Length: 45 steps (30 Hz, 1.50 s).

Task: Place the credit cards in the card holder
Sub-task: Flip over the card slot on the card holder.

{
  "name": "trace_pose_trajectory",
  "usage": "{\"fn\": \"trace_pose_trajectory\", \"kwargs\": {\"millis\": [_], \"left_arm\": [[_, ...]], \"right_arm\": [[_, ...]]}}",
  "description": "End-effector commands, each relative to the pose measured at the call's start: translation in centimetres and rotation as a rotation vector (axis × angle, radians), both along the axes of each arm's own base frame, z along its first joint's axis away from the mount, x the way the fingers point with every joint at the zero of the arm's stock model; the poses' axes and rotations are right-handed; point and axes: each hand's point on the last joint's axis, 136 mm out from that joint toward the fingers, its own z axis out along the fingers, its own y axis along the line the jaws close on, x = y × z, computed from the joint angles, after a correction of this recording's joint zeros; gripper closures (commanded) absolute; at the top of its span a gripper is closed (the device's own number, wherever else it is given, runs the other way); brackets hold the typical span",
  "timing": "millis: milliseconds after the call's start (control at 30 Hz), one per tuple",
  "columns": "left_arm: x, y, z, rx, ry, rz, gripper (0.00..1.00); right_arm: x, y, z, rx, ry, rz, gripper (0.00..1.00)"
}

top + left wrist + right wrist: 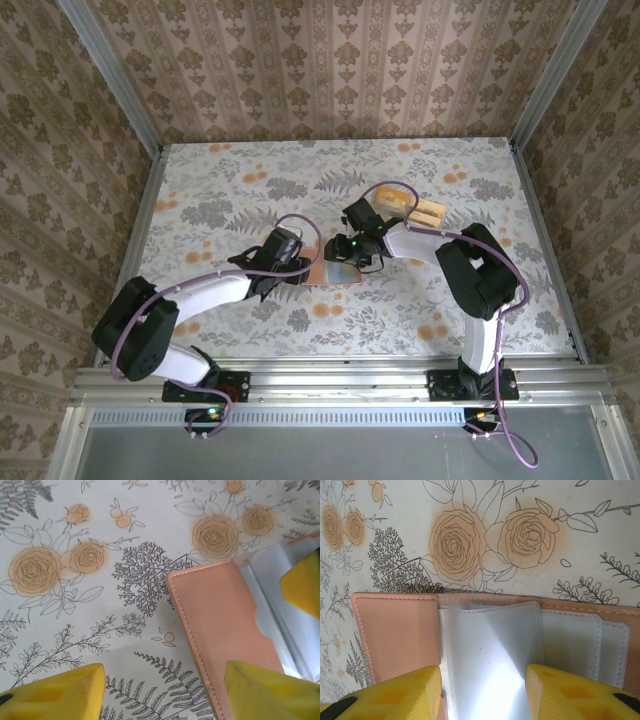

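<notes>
The reddish-brown card holder (335, 272) lies open on the flowered table (250, 190) between my two grippers. My left gripper (165, 692) is open at its left flap (225, 615), one fingertip (272, 692) over the leather and the other (55, 695) over bare table. My right gripper (484, 700) is closed on the edges of a clear plastic sleeve (490, 650) of the card holder (395, 635); the sleeve bows up between the pads. The tan credit cards (425, 210) lie in a clear tray behind the right arm.
The clear tray (392, 195) sits just beyond the right wrist. Further clear pockets (600, 650) lie flat on the holder's right half. A yellow fingertip of the right gripper (302, 587) pokes in at the edge of the left wrist view. Patterned walls enclose the table.
</notes>
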Motion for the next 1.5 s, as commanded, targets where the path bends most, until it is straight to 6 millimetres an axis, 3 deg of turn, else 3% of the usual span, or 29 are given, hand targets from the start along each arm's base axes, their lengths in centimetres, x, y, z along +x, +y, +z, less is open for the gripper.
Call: {"fn": "trace_pose_trajectory", "kwargs": {"millis": [0,233,667,1167,1467], "left_arm": [[-0.5,-0.3,0.6,0.009,-0.037,-0.031,0.34],[-1.5,-2.6,1.3,-0.018,-0.085,-0.112,0.34],[-2.7,-6.3,0.3,0.006,-0.098,-0.268,0.34],[-2.3,-7.5,-1.0,0.005,-0.088,-0.286,0.34],[-2.3,-7.2,-2.7,0.045,-0.070,-0.285,0.34]], "right_arm": [[-0.8,-0.1,-1.2,-0.001,0.042,-0.002,0.52],[-0.8,-0.1,-1.2,0.002,0.042,-0.003,0.52],[-0.7,0.3,-0.8,0.023,0.040,0.001,0.52],[-0.8,0.5,-0.8,0.036,0.051,0.001,0.52],[-0.8,0.7,-0.7,0.046,0.058,0.003,0.52]]}}
